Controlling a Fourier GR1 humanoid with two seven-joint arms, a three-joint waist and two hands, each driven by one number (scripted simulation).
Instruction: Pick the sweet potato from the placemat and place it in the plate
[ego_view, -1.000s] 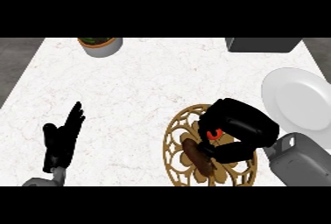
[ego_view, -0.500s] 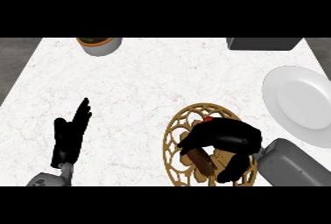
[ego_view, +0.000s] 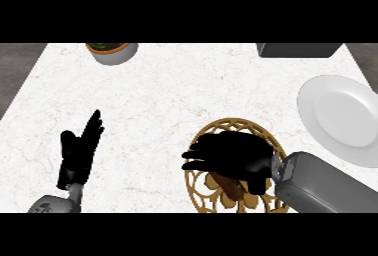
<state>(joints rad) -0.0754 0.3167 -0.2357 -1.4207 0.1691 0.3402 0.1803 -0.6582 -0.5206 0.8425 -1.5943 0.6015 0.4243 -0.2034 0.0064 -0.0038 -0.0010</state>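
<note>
A round, gold openwork placemat (ego_view: 238, 123) lies near the counter's front edge, right of centre. My right hand (ego_view: 230, 157) is spread over its middle, fingers stretched out to the left above the brown sweet potato (ego_view: 230, 188). Only the potato's lower end shows, under the palm. The white plate (ego_view: 345, 119) sits to the right of the placemat, apart from it and bare. My left hand (ego_view: 78, 150) rests open at the lower left, fingers straight and pointing up, touching nothing.
A grey pot with a plant (ego_view: 112, 51) stands at the back left. A dark box (ego_view: 299, 49) sits at the back right, behind the plate. The white marbled counter (ego_view: 170, 100) stretches between the two hands.
My right hand has come down and leftward over the placemat's middle, and its fingers have straightened out to the left above the sweet potato. The left hand has shifted only slightly.
</note>
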